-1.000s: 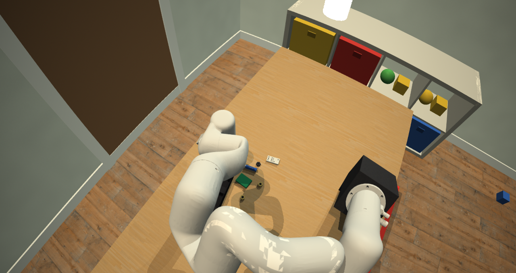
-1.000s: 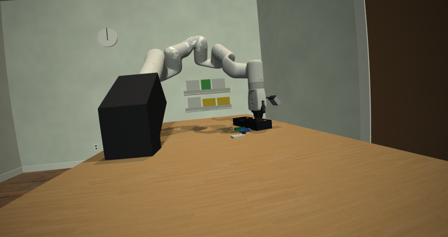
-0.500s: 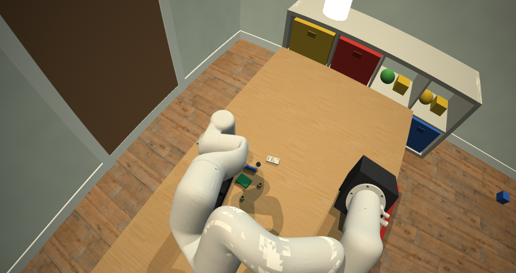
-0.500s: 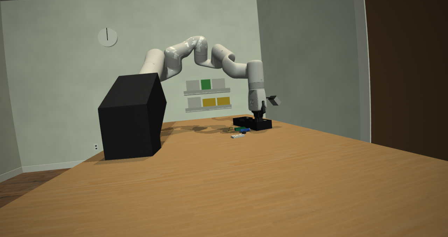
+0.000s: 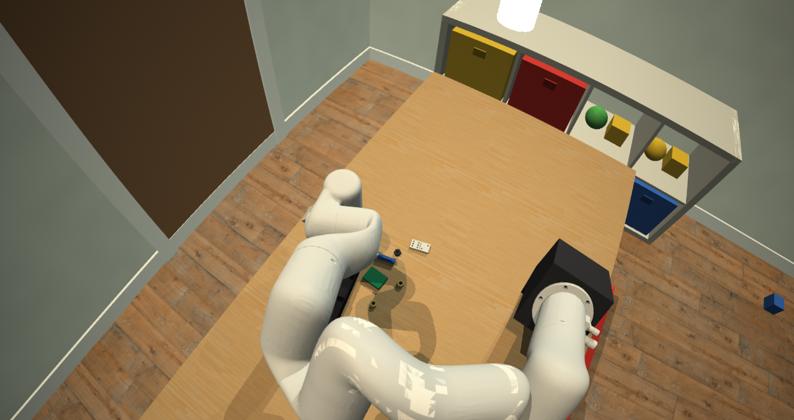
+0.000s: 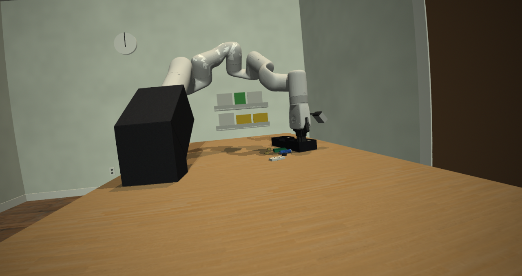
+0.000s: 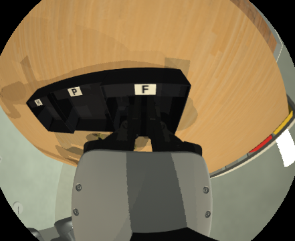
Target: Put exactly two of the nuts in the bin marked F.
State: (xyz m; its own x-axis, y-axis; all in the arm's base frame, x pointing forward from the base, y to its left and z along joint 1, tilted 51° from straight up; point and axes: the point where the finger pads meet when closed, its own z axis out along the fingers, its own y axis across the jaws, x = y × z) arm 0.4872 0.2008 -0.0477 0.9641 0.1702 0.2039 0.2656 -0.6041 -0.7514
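Gripper (image 6: pixel 301 137) low inside bin marked F (image 7: pixel 165 91); fingers narrow, nut between them presumed but unseen. Next I open to drop it.

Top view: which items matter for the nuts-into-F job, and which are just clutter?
Job:
black hex nut
olive nut
second olive nut
black bin marked F
gripper, shut, at that bin's opening

Lying about:
white domino
blue cylinder
green square tile
black bin marked P
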